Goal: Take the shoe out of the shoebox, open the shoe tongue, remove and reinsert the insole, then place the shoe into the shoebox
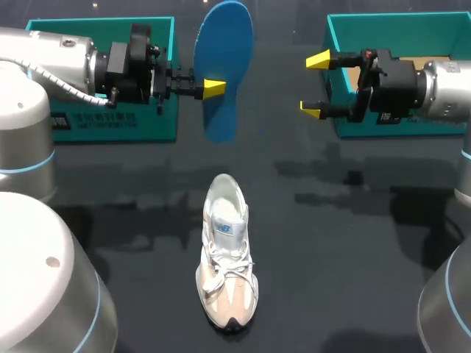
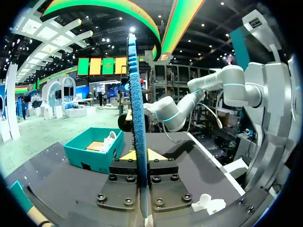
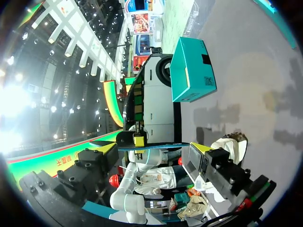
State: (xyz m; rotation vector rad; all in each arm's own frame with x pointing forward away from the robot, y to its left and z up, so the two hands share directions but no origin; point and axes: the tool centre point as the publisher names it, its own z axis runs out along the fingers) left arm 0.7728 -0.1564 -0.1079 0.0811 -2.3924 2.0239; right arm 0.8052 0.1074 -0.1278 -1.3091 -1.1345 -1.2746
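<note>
head view: the left hand [image 1: 215,88] grips the blue insole [image 1: 224,51], held up over the middle of the table's [image 1: 353,250] far edge. the right hand [image 1: 315,84] is near it, fingers wide, holding nothing. the shoe [image 1: 227,250] lies toward the near edge, middle, toe nearest. a teal shoebox [image 1: 346,44] sits at the far right corner, a second teal box [image 1: 110,121] at the far left.

left wrist view: both yellow tips press the edge-on insole [image 2: 137,94]; the shoebox [image 2: 94,151] lies ahead.

right wrist view: the spread fingers face the insole [image 3: 156,147], apart from it.

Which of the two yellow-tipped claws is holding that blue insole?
The left gripper, shut on the blue insole; the right gripper is open and empty.
</note>
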